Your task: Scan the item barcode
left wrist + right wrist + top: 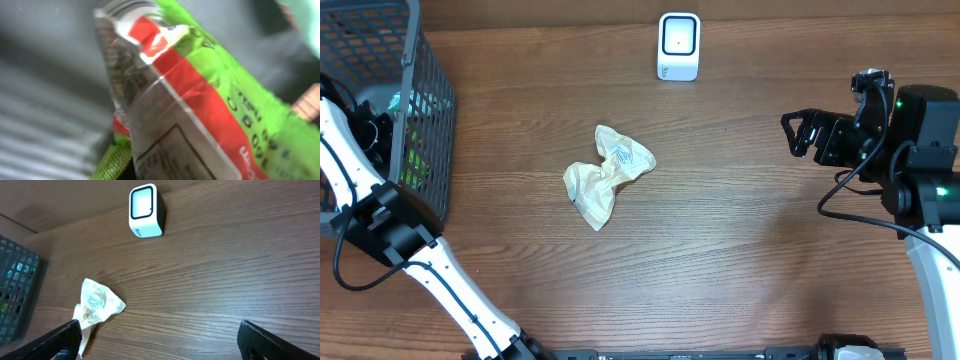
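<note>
The item, a green and red packet [200,100], fills the left wrist view at close range, with a blurred printed panel on its pale side; a striped barcode shows at the packet's top end. My left gripper [390,118] reaches down into the grey basket [430,60] and is shut on this packet; its fingers are hidden. Green shows through the basket mesh [416,150]. The white scanner [679,46] [146,211] stands at the table's far edge. My right gripper [798,135] [165,342] hovers open at the right, holding nothing.
A crumpled beige wrapper [607,173] [95,305] lies mid-table, between the basket and the right gripper. The basket sits at the far left corner. Bare wood table [740,230] spreads between the wrapper, scanner and right arm.
</note>
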Available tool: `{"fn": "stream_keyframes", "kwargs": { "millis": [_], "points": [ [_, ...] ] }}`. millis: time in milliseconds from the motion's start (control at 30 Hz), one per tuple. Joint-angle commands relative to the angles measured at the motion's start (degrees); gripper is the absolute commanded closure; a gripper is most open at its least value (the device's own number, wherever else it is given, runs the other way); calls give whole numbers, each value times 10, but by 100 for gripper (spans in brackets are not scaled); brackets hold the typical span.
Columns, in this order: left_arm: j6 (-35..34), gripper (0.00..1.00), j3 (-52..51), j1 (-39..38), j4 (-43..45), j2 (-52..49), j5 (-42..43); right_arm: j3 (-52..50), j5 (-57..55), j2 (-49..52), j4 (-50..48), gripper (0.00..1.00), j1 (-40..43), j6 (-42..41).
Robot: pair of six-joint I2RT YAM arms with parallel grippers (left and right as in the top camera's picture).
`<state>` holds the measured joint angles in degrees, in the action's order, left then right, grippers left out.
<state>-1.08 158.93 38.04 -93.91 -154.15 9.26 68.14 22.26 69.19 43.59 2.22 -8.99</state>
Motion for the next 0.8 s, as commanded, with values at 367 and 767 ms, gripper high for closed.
{"fn": "stream_keyframes", "kwargs": {
  "millis": [367, 767],
  "points": [
    [-19, 96, 122, -6, -29, 249, 82, 13, -1, 0, -1, 0, 1, 0],
    [-17, 96, 115, -91, -29, 457, 112, 13, -1, 0, 0, 0, 1, 0]
  ]
}}
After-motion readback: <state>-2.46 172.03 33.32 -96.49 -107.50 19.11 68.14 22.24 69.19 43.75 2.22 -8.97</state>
